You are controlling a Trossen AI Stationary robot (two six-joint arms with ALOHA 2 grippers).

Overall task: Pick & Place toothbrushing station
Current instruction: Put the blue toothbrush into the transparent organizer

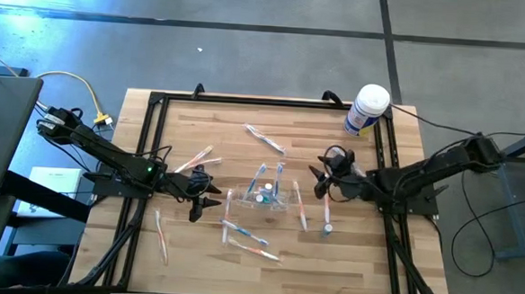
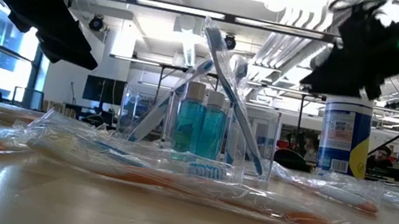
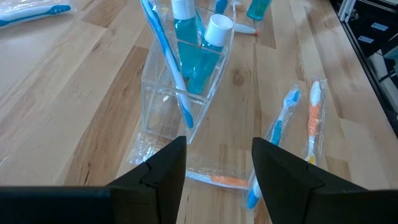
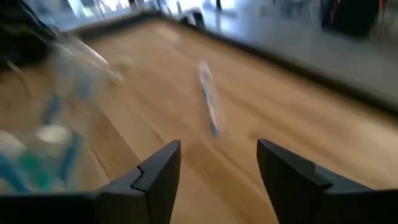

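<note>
I am watching the left gripper hanging with its jaws spread and empty, just beside the short end of the clear holder, which is sitting near the middle of the table with small blue bottles and toothbrushes standing in it. The right gripper is hovering on the holder's other side, jaws also parted, gripping nothing. I am judging the holder light, stiff and slick, easy to tip with its load, so I am planning to pinch a thin side wall near the rim. Wrapped toothbrushes are lying scattered around it; a white canister is standing at the far right corner.
</note>
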